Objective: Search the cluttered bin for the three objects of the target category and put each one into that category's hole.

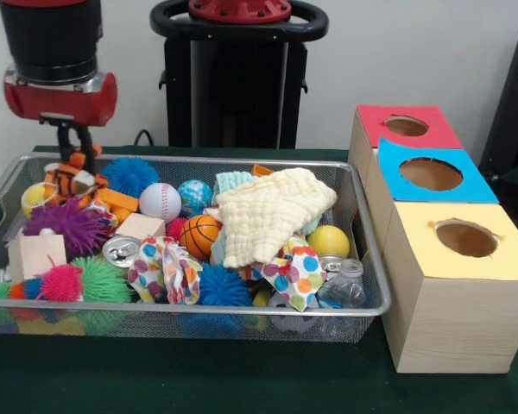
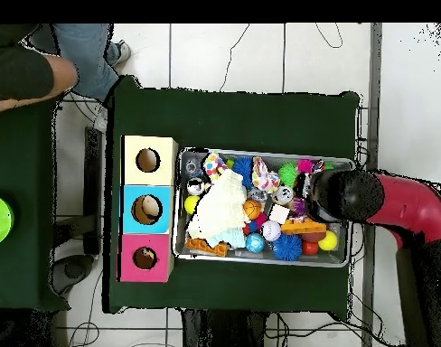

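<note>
— What do I look like?
— My arm (image 1: 53, 39) is a fat black cylinder ending in a red collar with a silver band.
— And below?
— A thin black stem runs to my gripper (image 1: 79, 155). From above, my red link (image 2: 414, 203) wears a black cap.

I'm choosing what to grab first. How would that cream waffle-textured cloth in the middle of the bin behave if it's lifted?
The cream cloth lies rumpled and draped over its neighbours, so it is probably floppy and light, sagging from wherever it is pinched. It covers part of the orange basketball, so lifting it may nudge that ball into rolling.
</note>
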`<state>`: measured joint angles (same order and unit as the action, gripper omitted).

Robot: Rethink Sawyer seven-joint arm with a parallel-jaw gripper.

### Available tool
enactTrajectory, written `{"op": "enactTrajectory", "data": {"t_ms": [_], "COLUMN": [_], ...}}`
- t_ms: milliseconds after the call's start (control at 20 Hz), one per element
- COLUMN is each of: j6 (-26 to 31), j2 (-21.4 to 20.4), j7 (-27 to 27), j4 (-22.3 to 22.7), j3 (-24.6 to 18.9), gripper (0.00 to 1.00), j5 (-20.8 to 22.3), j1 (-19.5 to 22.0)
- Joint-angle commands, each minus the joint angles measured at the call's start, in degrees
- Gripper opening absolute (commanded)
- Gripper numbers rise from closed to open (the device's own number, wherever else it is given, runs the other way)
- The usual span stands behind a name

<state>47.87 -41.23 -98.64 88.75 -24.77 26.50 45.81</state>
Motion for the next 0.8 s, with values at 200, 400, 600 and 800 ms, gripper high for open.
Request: {"op": "enactTrajectory", "data": {"t_ms": [200, 400, 600, 800], "j6": [3.72, 1.22, -0.18, -0.28], "j2": [-4.96, -6.52, -7.41, -7.8], "j7": [-6.0, -7.39, -7.94, -9.01], "j4": [11.64, 14.93, 16.83, 17.28], "j3": [0.38, 0.46, 0.66, 1.81], "gripper": [0.0, 0.0, 0.0, 0.0], "j5": [-7.05, -9.04, -10.92, -12.19], "j1": [-5.38, -8.13, -10.5, -12.88]}}
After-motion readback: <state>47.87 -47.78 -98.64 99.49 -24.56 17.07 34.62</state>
